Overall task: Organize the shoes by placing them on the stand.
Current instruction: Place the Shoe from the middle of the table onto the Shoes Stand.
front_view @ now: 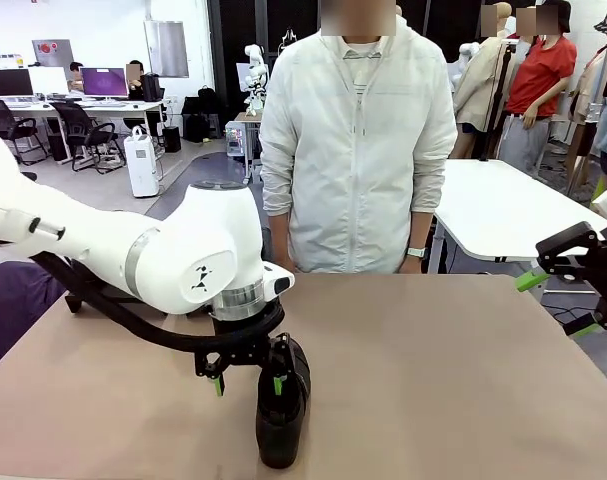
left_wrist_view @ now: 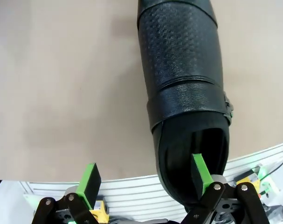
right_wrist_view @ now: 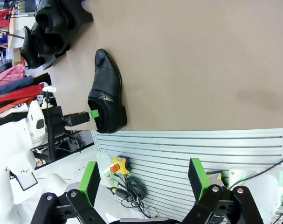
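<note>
- The left gripper (front_view: 248,383) hangs over a black slip-on shoe (front_view: 281,410) lying near the robot's edge of the counter (front_view: 433,370); its fingers are spread, one green pad (left_wrist_view: 200,173) dipped into the shoe's opening (left_wrist_view: 195,158), the other pad (left_wrist_view: 89,182) outside over bare counter. Nothing is pinched yet.
- Risk: closing from here would catch only the thin side wall of the heel collar. Glossy leather could slide between the pads, and the long toe would likely droop or swing on lifting.
- Risk: the shoe sits close to the counter's edge, so a nudge from the inner finger could push it off.
- The right gripper (right_wrist_view: 143,179) waits with fingers spread and empty, off the counter's side.
- In the right wrist view other dark shoes (right_wrist_view: 45,25) cluster at the far corner, apparently on the stand (right_wrist_view: 85,16); I cannot tell how much room remains, so a crowded placement could knock them.
</note>
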You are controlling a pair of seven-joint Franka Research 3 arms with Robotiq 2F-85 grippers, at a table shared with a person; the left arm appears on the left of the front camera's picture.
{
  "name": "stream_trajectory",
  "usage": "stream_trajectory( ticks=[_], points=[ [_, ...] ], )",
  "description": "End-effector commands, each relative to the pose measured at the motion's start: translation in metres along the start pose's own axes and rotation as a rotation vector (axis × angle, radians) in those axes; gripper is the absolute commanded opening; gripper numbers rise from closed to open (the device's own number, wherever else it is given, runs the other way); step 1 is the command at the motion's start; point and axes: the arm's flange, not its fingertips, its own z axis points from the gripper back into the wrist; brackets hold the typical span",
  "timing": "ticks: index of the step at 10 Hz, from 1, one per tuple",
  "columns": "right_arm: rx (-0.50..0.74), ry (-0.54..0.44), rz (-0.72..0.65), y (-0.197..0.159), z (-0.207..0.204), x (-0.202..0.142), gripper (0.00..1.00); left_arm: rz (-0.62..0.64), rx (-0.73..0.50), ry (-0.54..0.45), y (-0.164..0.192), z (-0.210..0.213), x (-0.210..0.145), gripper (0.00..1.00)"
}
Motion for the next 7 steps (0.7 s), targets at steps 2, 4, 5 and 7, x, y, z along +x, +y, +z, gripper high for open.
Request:
stream_trajectory(
  ticks=[2,4,5,7],
  points=[
    [0.033,0.005,0.022,0.0,0.002,0.002,1.0,0.033,0.014,-0.012,-0.005,-0.002,0.003,0.96],
    [0.033,0.005,0.022,0.0,0.002,0.002,1.0,0.038,0.021,-0.014,-0.007,-0.007,0.002,0.0],
    [0.033,0.005,0.022,0.0,0.002,0.002,1.0,0.035,0.023,-0.015,-0.007,-0.009,0.001,0.0],
    [0.033,0.005,0.022,0.0,0.002,0.002,1.0,0.031,0.024,-0.012,-0.011,-0.014,0.0,0.0]
  ],
)
